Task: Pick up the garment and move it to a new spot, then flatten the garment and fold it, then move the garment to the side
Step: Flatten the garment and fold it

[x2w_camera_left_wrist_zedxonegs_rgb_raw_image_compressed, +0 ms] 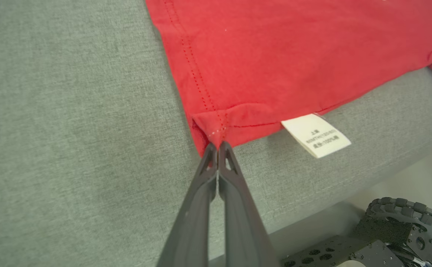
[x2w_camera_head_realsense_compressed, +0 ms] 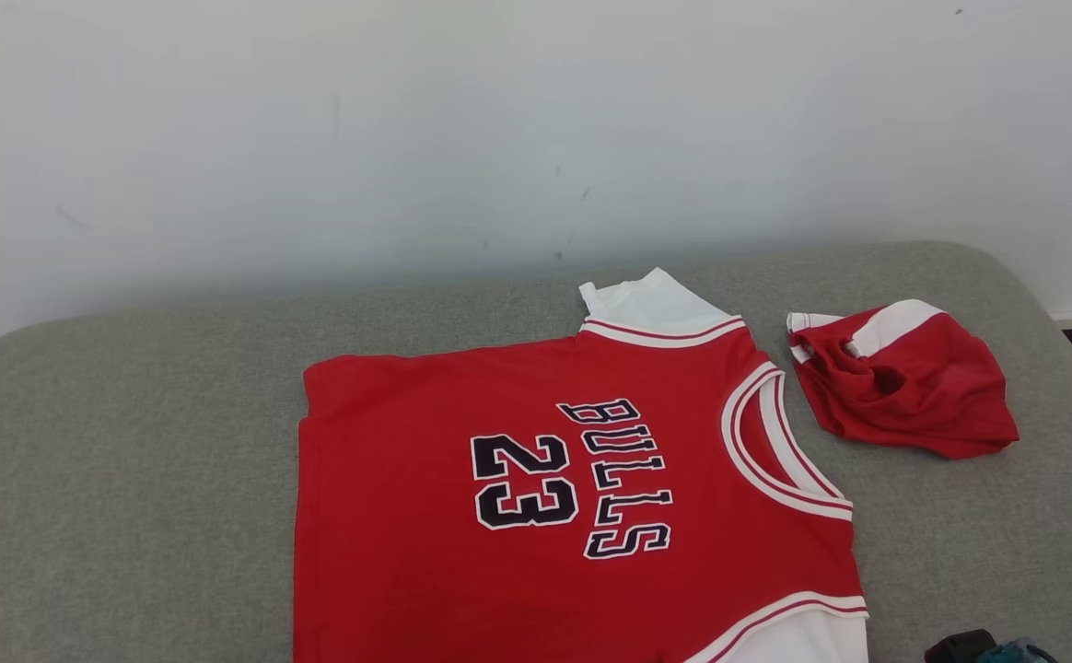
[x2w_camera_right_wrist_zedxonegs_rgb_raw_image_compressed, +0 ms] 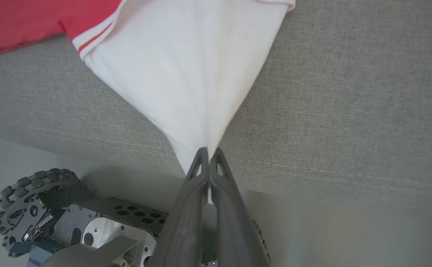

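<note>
Garment (x2w_camera_left_wrist_zedxonegs_rgb_raw_image_compressed: 294, 55) corner tight in left end effector (x2w_camera_left_wrist_zedxonegs_rgb_raw_image_compressed: 218, 145), sleeve (x2w_camera_right_wrist_zedxonegs_rgb_raw_image_compressed: 186, 74) in right end effector (x2w_camera_right_wrist_zedxonegs_rgb_raw_image_compressed: 208, 150)

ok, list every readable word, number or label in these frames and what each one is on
"BULLS": black letters outlined in white on the red jersey, running sideways in the head view.
"23": same lettering on the jersey, beside the word.
White care tag at the jersey's hem, left wrist view: three short printed lines, too small and blurred to read.
Crumpled red garment beside the jersey: no text visible.
</note>
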Robot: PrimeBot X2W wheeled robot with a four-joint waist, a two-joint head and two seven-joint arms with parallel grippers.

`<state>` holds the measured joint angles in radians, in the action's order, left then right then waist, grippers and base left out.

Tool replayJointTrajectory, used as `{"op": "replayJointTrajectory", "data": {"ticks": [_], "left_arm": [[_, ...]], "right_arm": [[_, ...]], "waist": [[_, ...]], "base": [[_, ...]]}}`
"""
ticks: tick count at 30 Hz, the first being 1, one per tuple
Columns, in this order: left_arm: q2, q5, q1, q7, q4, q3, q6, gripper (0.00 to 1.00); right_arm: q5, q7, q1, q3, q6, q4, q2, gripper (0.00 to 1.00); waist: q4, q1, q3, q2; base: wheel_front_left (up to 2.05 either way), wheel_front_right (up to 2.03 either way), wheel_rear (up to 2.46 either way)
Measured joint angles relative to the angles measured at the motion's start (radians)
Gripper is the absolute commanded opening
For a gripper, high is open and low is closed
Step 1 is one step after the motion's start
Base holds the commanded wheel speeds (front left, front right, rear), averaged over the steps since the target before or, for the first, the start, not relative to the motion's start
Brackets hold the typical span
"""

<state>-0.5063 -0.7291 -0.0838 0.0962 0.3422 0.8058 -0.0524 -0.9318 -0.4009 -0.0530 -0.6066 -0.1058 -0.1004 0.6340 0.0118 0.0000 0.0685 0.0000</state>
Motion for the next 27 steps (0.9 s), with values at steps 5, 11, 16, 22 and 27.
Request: {"op": "replayJointTrajectory", "data": {"ticks": [5,11,16,22,27], "left_arm": [[0.003,0.004,0.000,0.001,0.009,0.008,-0.002,0.00],[0.006,0.007,-0.002,0.000,0.030,0.009,-0.003,0.02],[0.011,-0.003,0.001,-0.018,0.039,-0.025,-0.028,1.00],[0.030,-0.029,0.022,-0.055,0.013,-0.057,-0.037,1.00],[0.016,-0.033,0.032,-0.076,-0.023,-0.085,-0.048,1.00]], "right_arm": [[0.000,-0.007,-0.004,-0.012,-0.001,-0.017,-0.018,0.00],[0.001,-0.012,-0.004,-0.012,-0.001,-0.026,-0.022,0.09],[-0.007,-0.002,-0.003,0.006,-0.009,-0.024,-0.040,1.00],[-0.039,0.027,-0.010,0.059,-0.009,0.001,-0.038,1.00],[-0.042,0.054,-0.023,0.091,-0.010,0.028,-0.019,1.00]], "waist": [[0.000,0.0000,0.002,0.0000],[0.002,0.0000,0.002,0.0000],[0.009,0.0000,0.002,0.0000],[0.011,0.0000,0.006,0.0001],[0.008,0.0000,0.008,0.0000]], "base": [[0.00,0.00,0.00],[0.00,0.00,0.00],[0.00,0.00,0.00],[0.00,0.00,0.00],[0.00,0.00,0.00]]}}
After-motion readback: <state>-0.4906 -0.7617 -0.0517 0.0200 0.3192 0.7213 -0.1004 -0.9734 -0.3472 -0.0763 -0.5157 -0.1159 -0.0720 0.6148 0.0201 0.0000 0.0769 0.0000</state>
